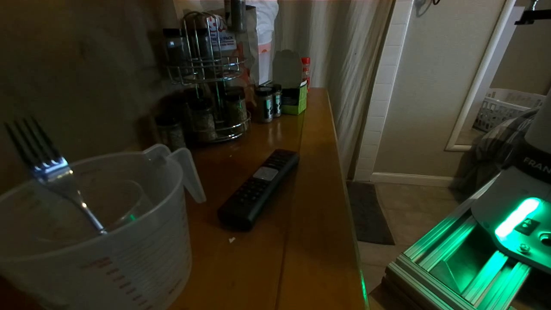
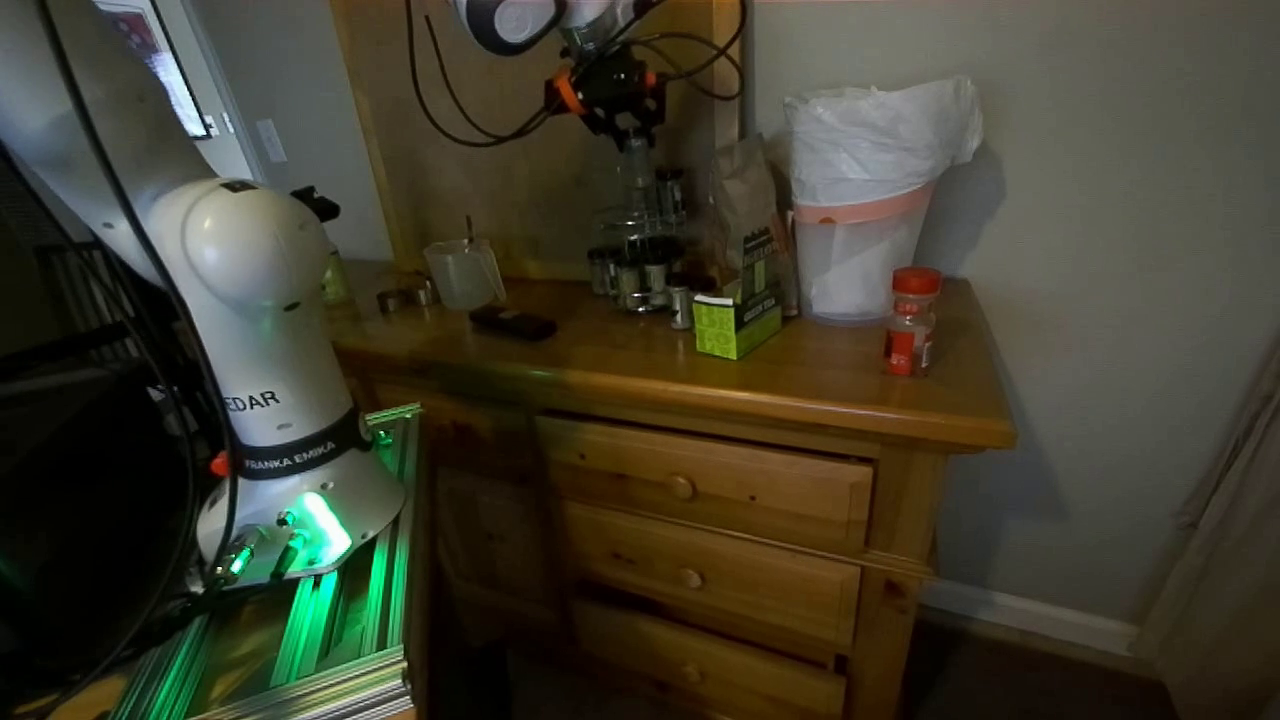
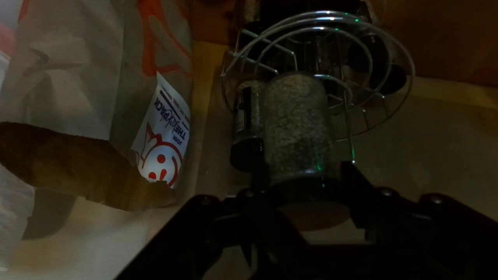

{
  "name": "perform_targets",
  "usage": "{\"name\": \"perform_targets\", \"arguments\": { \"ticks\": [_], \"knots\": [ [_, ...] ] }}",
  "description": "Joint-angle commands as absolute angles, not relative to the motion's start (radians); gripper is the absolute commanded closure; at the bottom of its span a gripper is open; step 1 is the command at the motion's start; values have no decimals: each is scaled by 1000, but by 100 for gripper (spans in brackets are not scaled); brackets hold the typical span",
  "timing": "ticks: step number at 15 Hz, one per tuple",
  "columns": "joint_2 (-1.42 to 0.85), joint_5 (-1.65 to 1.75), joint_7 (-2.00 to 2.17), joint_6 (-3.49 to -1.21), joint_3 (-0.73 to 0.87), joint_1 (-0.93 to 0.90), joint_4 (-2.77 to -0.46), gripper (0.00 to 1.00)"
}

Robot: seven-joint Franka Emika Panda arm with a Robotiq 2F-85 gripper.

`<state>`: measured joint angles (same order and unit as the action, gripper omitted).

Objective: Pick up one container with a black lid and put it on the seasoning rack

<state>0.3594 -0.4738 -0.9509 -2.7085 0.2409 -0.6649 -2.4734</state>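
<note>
The seasoning rack (image 1: 206,78) is a round two-tier wire stand with several black-lidded jars on it. It also shows in an exterior view (image 2: 640,222) and in the wrist view (image 3: 323,16). My gripper (image 2: 632,132) is shut on the black lid of a clear container (image 3: 299,124) filled with grainy seasoning. The held container (image 1: 236,17) hangs upright, lid up, over the upper tier's edge, with its bottom above the ring. Another black-lidded jar (image 3: 249,116) stands beside it in the wrist view. The fingers (image 3: 305,179) are very dark there.
Two black-lidded jars (image 1: 264,104) stand beside the rack, near a green tea box (image 2: 735,320). A paper bag (image 2: 750,210) and a lined white bin (image 2: 865,250) stand close by. A measuring jug (image 1: 142,241) with a fork, a remote (image 1: 258,189) and a red-capped bottle (image 2: 910,325) are on the dresser.
</note>
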Motion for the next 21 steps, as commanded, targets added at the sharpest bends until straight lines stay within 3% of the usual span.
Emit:
{"name": "perform_targets", "arguments": {
  "ticks": [1, 9, 21],
  "knots": [
    [279, -585, -1036, -2729, 239, -649, -2414, 76],
    [150, -652, -1044, -2778, 87, -495, -2356, 76],
    [140, -611, -1023, -2725, 127, -555, -2340, 76]
  ]
}}
